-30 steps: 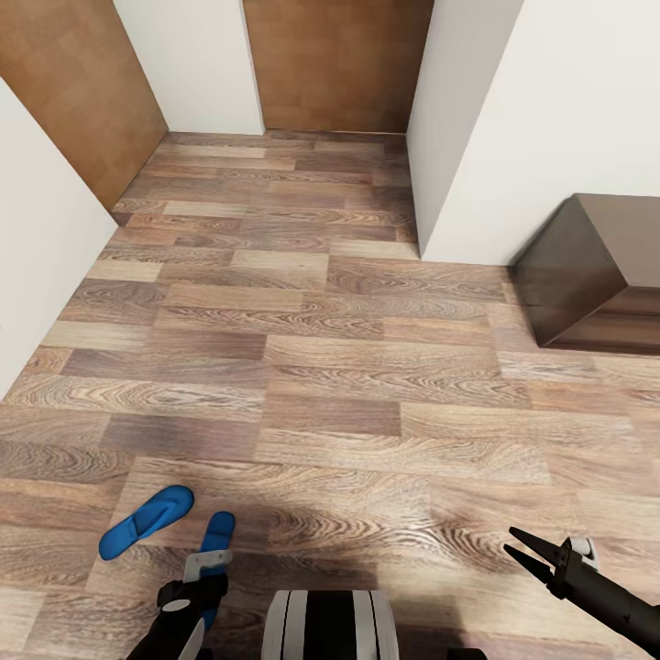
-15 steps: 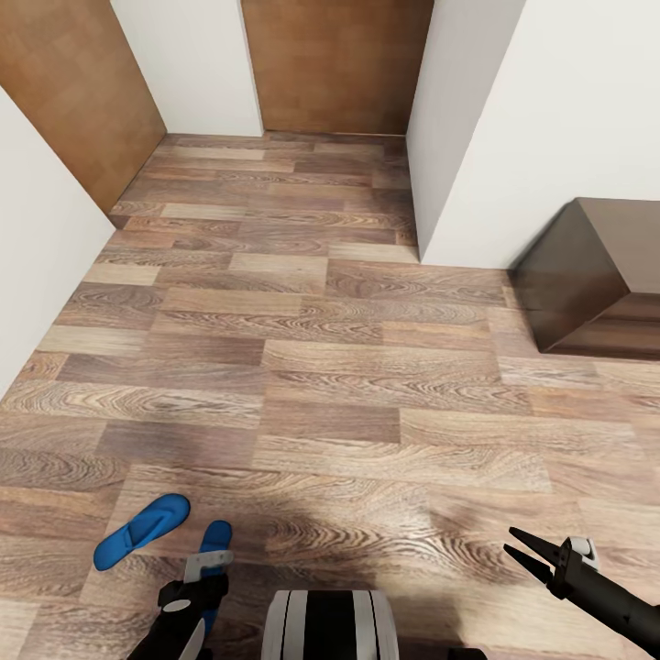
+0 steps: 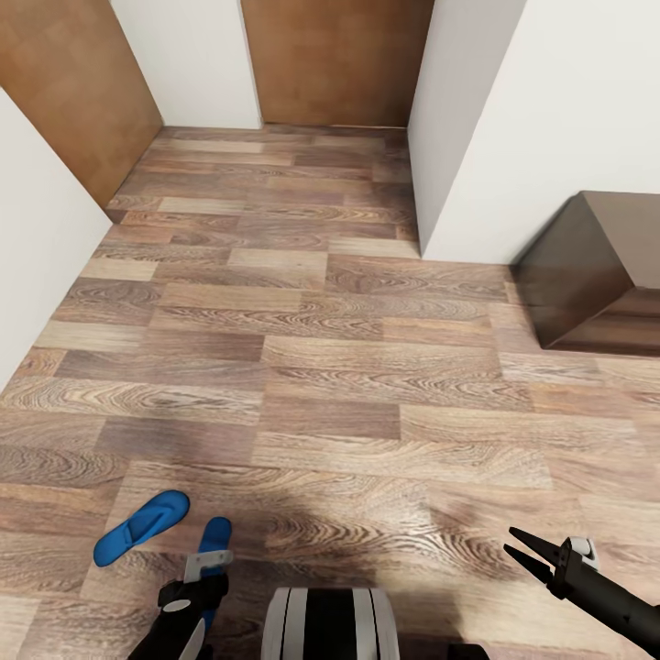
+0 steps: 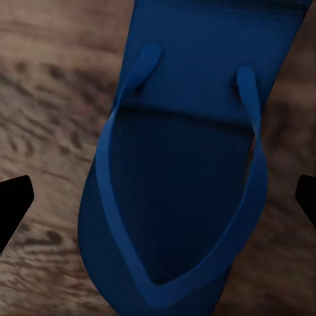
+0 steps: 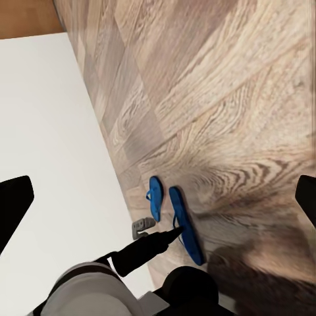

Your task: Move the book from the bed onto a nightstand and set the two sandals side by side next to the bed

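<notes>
Below, left gripper spread wide over one sandal, right gripper parted, empty.

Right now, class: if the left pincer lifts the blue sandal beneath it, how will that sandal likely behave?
The sandal looks thin and flat, so probably light and somewhat bendy, drooping if held at one end. Its thin straps may flex. Lying flat, it shouldn't roll.

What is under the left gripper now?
A blue sandal lies on the wood floor under the open left gripper. The arm covers the sandal's near end in the head view, so that part cannot be seen.
</notes>
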